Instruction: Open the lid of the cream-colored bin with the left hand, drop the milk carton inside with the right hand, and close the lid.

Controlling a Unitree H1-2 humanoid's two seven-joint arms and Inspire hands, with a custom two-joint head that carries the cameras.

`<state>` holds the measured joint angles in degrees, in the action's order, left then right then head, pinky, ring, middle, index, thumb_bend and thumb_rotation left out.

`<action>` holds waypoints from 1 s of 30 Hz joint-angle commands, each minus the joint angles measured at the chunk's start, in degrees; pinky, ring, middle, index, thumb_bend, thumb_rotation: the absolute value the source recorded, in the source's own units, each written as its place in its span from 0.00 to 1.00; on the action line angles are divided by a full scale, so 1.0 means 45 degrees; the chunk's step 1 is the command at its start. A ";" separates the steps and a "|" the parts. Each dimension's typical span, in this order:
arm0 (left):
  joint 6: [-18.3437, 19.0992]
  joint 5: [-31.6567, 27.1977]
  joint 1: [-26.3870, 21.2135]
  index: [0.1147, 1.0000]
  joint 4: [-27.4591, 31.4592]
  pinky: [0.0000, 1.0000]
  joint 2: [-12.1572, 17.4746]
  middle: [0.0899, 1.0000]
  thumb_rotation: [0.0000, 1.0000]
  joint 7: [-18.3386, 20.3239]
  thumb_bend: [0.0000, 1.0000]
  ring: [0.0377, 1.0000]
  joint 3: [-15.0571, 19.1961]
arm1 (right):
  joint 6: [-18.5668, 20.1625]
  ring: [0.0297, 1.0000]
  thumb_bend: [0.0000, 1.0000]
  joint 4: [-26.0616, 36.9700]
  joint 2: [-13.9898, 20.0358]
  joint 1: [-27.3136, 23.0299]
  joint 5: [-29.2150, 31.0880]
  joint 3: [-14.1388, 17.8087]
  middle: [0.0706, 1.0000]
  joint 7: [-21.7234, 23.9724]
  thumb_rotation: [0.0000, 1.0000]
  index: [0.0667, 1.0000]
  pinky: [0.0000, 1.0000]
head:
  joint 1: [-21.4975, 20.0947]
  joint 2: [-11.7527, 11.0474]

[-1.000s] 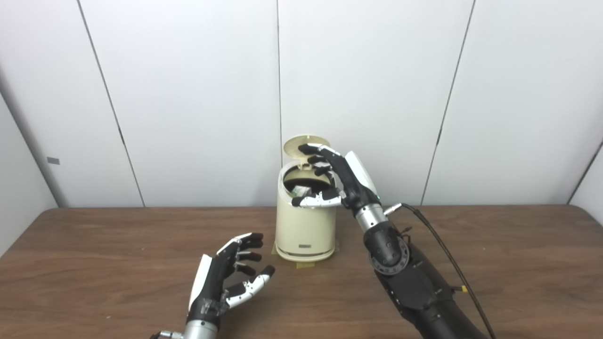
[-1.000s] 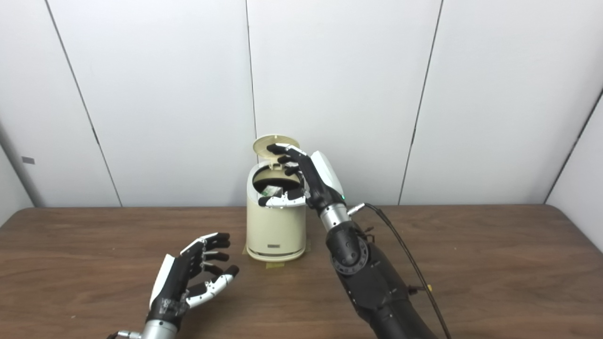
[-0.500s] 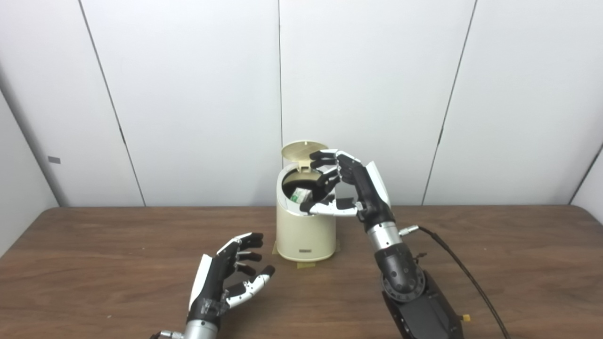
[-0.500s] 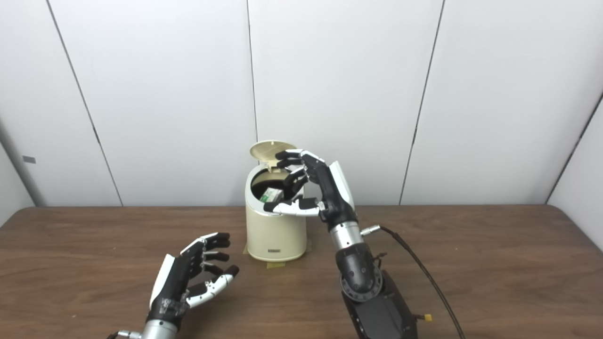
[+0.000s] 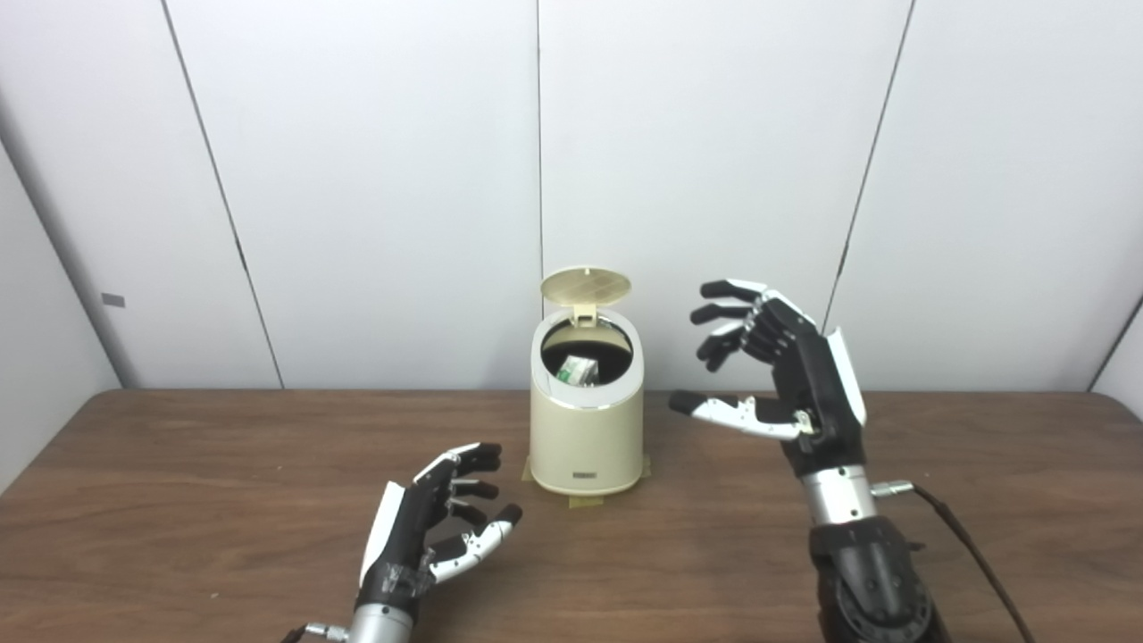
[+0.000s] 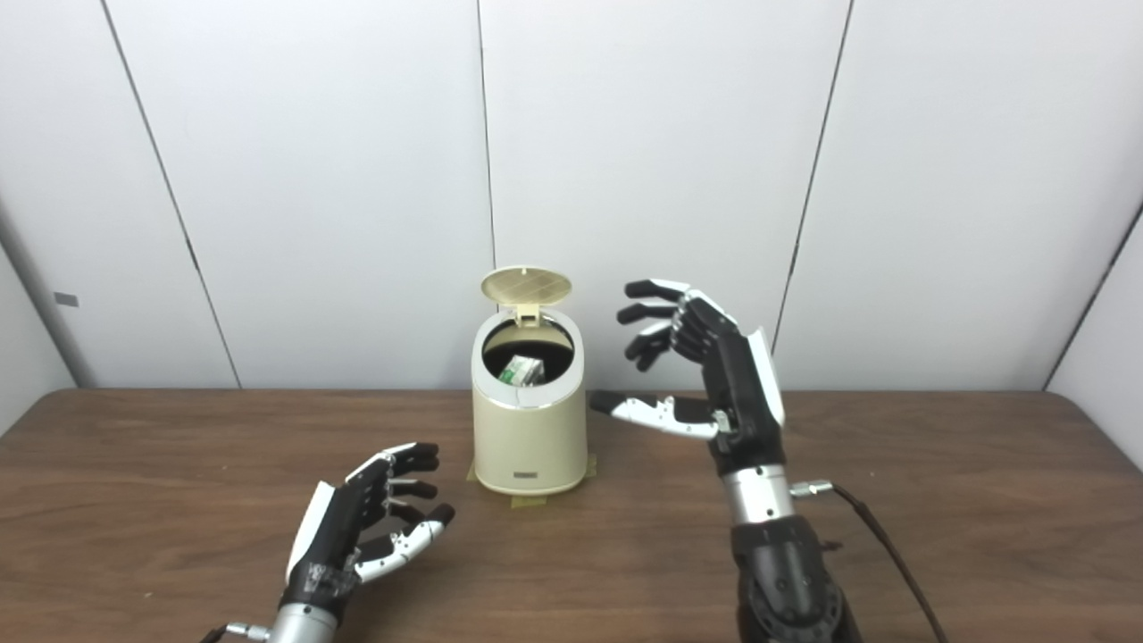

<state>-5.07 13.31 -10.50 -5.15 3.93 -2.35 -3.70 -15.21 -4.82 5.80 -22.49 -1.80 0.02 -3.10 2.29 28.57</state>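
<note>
Standing lid-up bin [image 5: 586,438] | milk carton [image 5: 576,369] inside | left hand [image 5: 429,531], right hand [image 5: 786,375] spread, empty

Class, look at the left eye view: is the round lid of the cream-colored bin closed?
No: the round cream lid stands tipped up behind the cream-colored bin, whose dark opening shows the green-and-white milk carton inside.

This looks like a robotics lab or test room, not a home. Plain white wall panels [image 5: 696,161] with thin dark seams close off the whole background, bare apart from a small grey tag [image 5: 112,300] at the left. A wood-grain table [image 5: 179,500] serves as the workbench. The bin [image 5: 586,442] stands on strips of tape [image 5: 585,501] stuck to the tabletop, a position marker typical of repeated trials, and a black cable [image 5: 973,554] runs from the wrist along the right arm.
</note>
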 commanded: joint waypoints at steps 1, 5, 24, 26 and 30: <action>-0.0527 -0.0077 -0.0590 0.72 0.0176 0.55 0.0087 0.73 0.07 -0.0074 0.53 0.66 0.0058 | 0.0542 0.54 0.69 0.0492 0.0373 0.0119 0.0560 0.0108 0.67 0.0581 0.16 0.72 0.44 | 0.0008 -0.0031; -0.0769 -0.0200 -0.0600 0.73 0.0321 0.60 0.0182 0.73 0.12 0.0008 0.56 0.69 0.0079 | 0.1264 0.72 0.75 0.0648 0.0796 0.1115 0.1717 0.0219 0.79 0.1528 0.30 0.80 0.61 | 0.0051 -0.0070; 0.1309 0.0057 -0.4943 1.00 0.0821 0.96 0.2441 1.00 0.37 0.2296 0.99 1.00 -0.0383 | -0.0037 0.82 0.79 -0.0298 0.0607 0.2224 0.2946 0.0810 0.87 0.2618 0.39 0.84 0.72 | 0.0372 -0.0436; 0.1721 0.0503 -0.5578 1.00 0.0623 0.97 0.2572 1.00 0.38 0.2336 0.99 1.00 -0.0560 | -0.0117 0.82 0.78 -0.0374 0.0541 0.2246 0.2967 0.0817 0.87 0.2635 0.38 0.85 0.70 | 0.0305 -0.0461; 0.2165 0.0798 -0.7210 1.00 -0.0676 0.91 0.2617 1.00 0.40 0.2717 0.99 1.00 -0.0858 | 0.0132 0.80 0.77 -0.0068 0.0377 0.2374 0.2982 0.0790 0.87 0.2585 0.37 0.85 0.66 | 0.0181 -0.0502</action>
<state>4.32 16.57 -38.47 -7.73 14.77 9.72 -7.83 -12.97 -7.17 7.73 -10.47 10.85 3.24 8.35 3.08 26.28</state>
